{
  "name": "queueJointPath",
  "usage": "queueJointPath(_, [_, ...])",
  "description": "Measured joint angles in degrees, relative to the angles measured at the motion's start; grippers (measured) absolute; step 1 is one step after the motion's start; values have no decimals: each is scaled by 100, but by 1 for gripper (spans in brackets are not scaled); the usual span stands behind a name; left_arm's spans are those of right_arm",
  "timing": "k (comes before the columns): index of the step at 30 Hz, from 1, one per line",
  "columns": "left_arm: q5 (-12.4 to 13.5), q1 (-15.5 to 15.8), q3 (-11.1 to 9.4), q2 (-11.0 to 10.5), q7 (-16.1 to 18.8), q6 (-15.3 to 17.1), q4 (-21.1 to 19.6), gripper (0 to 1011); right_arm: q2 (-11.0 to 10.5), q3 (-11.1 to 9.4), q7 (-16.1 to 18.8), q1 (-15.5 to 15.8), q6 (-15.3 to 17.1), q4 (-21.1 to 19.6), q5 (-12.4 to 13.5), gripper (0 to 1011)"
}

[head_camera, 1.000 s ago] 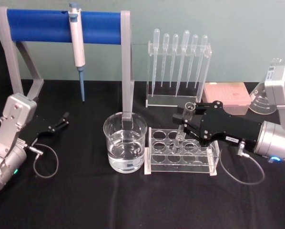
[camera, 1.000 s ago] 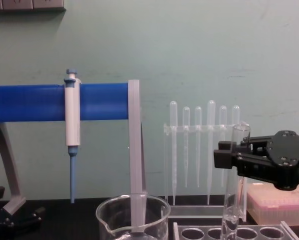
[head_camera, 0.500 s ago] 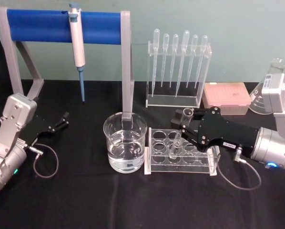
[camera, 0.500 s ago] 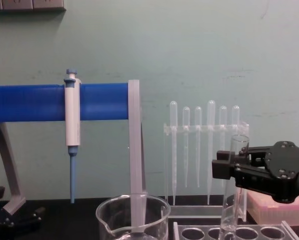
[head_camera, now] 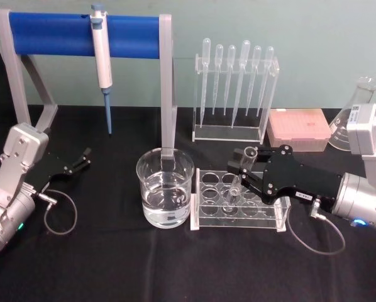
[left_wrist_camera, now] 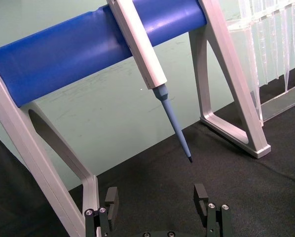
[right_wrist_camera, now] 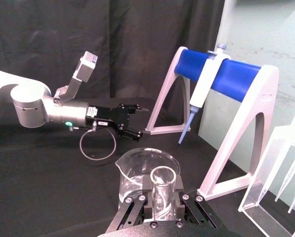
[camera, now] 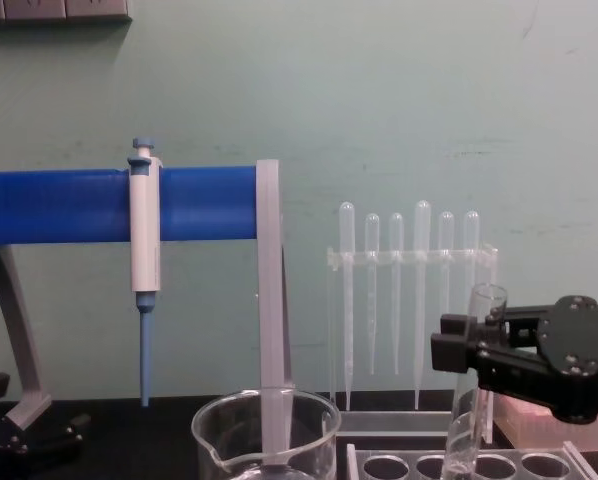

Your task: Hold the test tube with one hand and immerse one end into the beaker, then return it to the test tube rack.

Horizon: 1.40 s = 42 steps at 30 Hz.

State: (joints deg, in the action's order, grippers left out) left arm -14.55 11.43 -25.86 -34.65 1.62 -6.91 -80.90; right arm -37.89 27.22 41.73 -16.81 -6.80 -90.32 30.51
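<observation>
My right gripper [head_camera: 243, 165] is shut on the test tube [head_camera: 234, 187] just below its flared rim. The clear tube leans, its rounded bottom down in a hole of the clear rack [head_camera: 204, 217] and its rim toward the gripper. In the chest view the tube [camera: 466, 420] rises from the rack [camera: 399, 467] between the black fingers of the right gripper [camera: 469, 348]. The beaker [head_camera: 165, 195], part full of clear liquid, stands just left of the rack. The right wrist view has the tube's rim [right_wrist_camera: 165, 178] in front of the beaker [right_wrist_camera: 137, 170]. My left gripper [head_camera: 81, 160] rests open at the far left.
A white pipettor [head_camera: 102, 60] with a blue tip hangs from the blue-barred stand [head_camera: 49, 34] behind the beaker. A stand of plastic pipettes [head_camera: 235, 88], a pink box [head_camera: 298, 126] and a glass flask [head_camera: 351, 123] sit at the back right. A cable loop [head_camera: 61, 217] lies by the left arm.
My right gripper has come down with the tube. The tube's bottom now sits lower in the rack hole and the tube leans more. The left arm has not moved.
</observation>
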Motion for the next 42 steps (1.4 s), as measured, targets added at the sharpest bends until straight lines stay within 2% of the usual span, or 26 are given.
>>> queueJointPath(15, [0, 0, 0, 0, 0, 0, 0, 1000, 115, 19, 36, 30, -73, 229, -42, 238])
queueJointPath(42, [0, 0, 0, 0, 0, 0, 0, 1000, 227, 21, 61, 4, -235, 394, -215, 238])
